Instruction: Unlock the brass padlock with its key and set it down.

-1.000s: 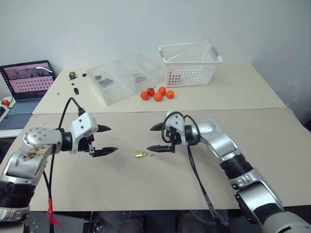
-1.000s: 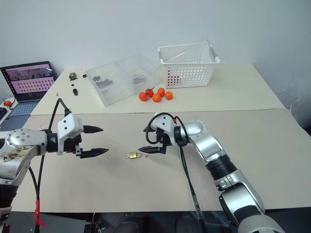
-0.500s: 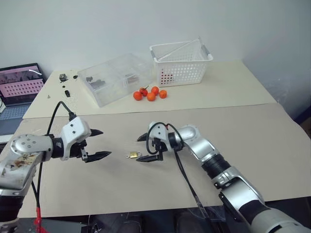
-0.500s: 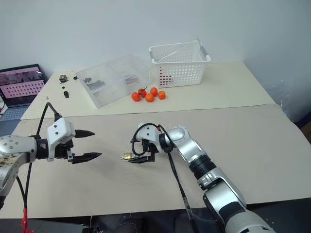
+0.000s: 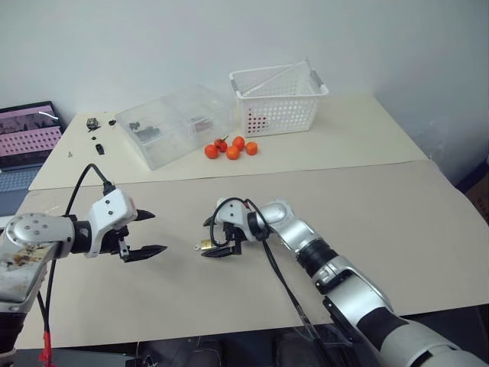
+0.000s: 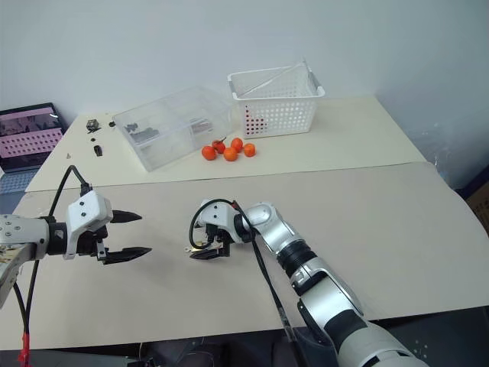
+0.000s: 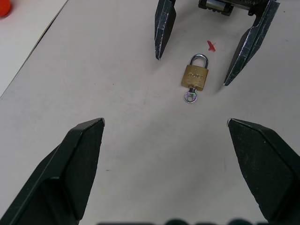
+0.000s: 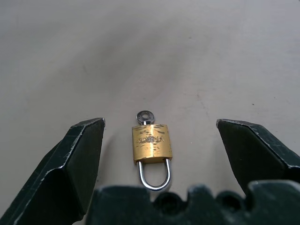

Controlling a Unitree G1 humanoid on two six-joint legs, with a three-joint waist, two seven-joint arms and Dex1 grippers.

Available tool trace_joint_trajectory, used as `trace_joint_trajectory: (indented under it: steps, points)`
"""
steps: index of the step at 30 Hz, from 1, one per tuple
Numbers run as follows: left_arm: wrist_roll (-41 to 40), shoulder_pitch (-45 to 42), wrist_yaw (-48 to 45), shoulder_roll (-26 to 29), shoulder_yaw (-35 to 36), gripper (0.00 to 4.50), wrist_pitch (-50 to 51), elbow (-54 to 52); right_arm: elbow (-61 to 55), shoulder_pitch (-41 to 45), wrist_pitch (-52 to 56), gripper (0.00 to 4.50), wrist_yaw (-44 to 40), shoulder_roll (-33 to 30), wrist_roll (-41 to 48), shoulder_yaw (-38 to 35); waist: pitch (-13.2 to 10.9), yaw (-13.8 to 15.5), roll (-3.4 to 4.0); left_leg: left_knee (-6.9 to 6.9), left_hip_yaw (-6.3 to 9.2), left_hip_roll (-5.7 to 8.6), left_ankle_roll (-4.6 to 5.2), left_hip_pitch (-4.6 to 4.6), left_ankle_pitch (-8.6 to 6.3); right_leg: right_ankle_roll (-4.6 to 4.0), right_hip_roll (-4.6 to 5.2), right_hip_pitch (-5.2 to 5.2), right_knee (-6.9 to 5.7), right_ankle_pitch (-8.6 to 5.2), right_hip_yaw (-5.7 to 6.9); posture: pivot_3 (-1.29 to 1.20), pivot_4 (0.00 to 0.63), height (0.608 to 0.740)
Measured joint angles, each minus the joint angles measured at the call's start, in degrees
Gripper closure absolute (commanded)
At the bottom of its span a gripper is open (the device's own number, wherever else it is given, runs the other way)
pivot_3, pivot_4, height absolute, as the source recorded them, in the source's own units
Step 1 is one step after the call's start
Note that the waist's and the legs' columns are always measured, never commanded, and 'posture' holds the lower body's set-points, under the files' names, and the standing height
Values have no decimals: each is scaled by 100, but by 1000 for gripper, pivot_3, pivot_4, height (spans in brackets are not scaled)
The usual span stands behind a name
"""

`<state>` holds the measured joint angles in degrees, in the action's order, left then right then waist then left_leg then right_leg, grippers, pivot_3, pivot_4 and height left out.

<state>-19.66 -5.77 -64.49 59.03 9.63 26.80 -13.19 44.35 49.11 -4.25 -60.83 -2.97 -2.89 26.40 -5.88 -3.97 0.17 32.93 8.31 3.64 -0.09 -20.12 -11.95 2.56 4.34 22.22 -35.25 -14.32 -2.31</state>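
Beige tabletop (image 5: 367, 229) took up most of what we saw, with a second table butted behind it. On that far one sat a clear plastic bin (image 5: 179, 122), a white perforated basket (image 5: 279, 99), and a small cluster of oranges (image 5: 229, 147) between and in front of them; a laptop (image 5: 27, 138) stood at the far left edge. Right gripper (image 5: 210, 237) hung low over the near table with its two black fingers spread wide, one on each side of the brass padlock (image 8: 151, 143), touching neither side that we could see. Left gripper (image 5: 147, 233) was well apart to the left, also spread wide and holding nothing, aimed toward the lock. Padlock lay flat on the table, shackle closed, with the key (image 8: 144, 116) sticking out of its bottom end. A tiny red speck (image 7: 211, 46) lay just beside the shackle.
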Motion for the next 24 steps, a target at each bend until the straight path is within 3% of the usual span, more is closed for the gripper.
trace_joint_trajectory:
  steps: [8,11,19,24]
  points:
    - [33,1,-2,11,0,13,-34,34,550,15,-371,0,42,55,-213,-23,0,-6,0,0,-10,-5,-1,2,-1,0,-3,1,-2,0,-4,0,150,740]
    - [33,4,3,11,0,0,-34,34,587,15,-437,688,52,89,-264,-34,0,-6,0,0,-20,-10,-2,10,-2,0,-3,1,-6,0,-5,0,150,740]
    - [31,2,12,8,-1,0,-34,40,607,6,-460,3489,97,202,-366,-36,0,-4,0,-1,-47,-22,-7,25,-5,0,-5,0,-11,0,-6,0,150,740]
    - [31,-55,11,-25,-49,0,-46,54,441,-65,-459,3568,90,152,-415,-28,0,-2,-1,-1,-52,-24,-10,27,-7,0,-5,0,-13,0,-7,0,150,740]
